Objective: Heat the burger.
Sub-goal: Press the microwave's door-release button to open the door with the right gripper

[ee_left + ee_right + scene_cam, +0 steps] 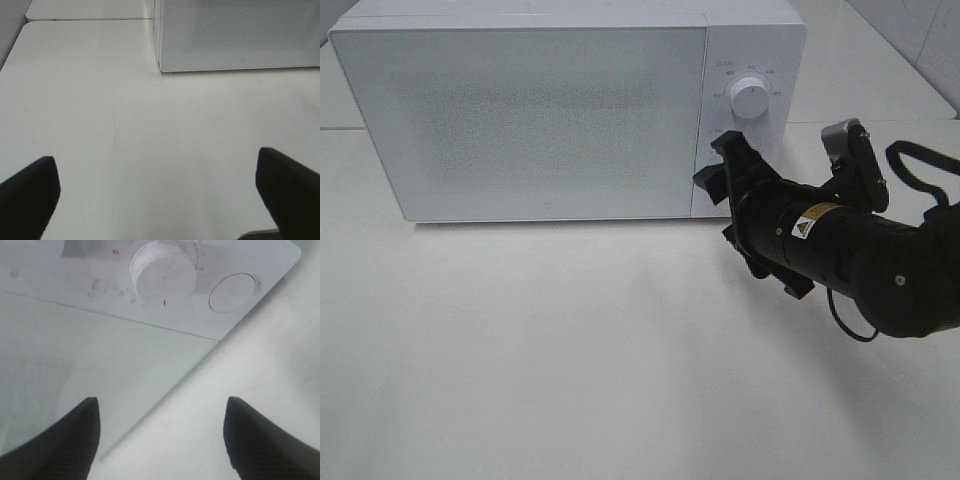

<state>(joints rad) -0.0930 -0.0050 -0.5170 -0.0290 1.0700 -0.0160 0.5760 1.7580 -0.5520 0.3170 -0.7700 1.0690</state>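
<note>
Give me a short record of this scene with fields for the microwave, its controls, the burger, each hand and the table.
microwave: white microwave, door closed
controls: round dial and round button on the panel right of the door
burger: not visible in any view
right hand: open, empty, close in front of the lower part of the control panel
left hand: open, empty, above the table, apart from the microwave
table: white, carries the microwave
</note>
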